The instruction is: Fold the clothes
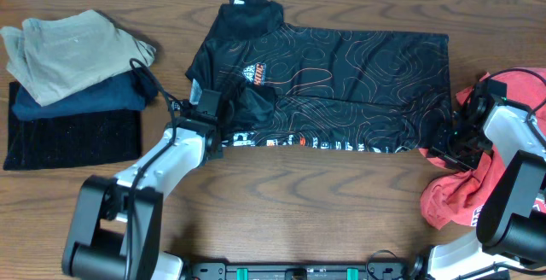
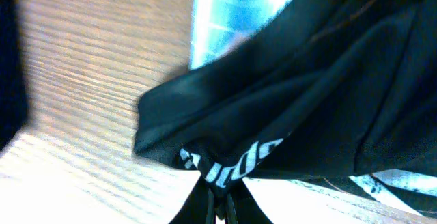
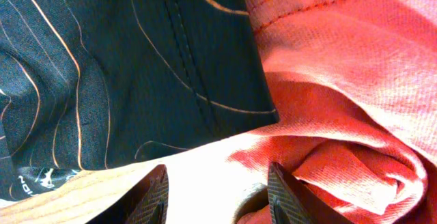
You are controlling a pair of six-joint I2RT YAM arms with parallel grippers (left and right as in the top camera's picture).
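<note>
A black jersey point(image 1: 341, 75) with thin orange contour lines, an orange chest logo and white lettering lies spread across the middle of the table. My left gripper point(image 1: 223, 122) is shut on the jersey's lower left part; the left wrist view shows black cloth with white lettering point(image 2: 232, 162) pinched between the fingers point(image 2: 222, 207) and lifted off the wood. My right gripper point(image 1: 454, 148) is open and empty at the jersey's right edge point(image 3: 136, 67), beside coral-red garments point(image 1: 478, 186), which also show in the right wrist view point(image 3: 341, 80).
A stack of folded clothes point(image 1: 72, 84), beige on blue on black, sits at the far left. The coral-red pile lies at the right table edge. Bare wood point(image 1: 324, 203) runs along the front.
</note>
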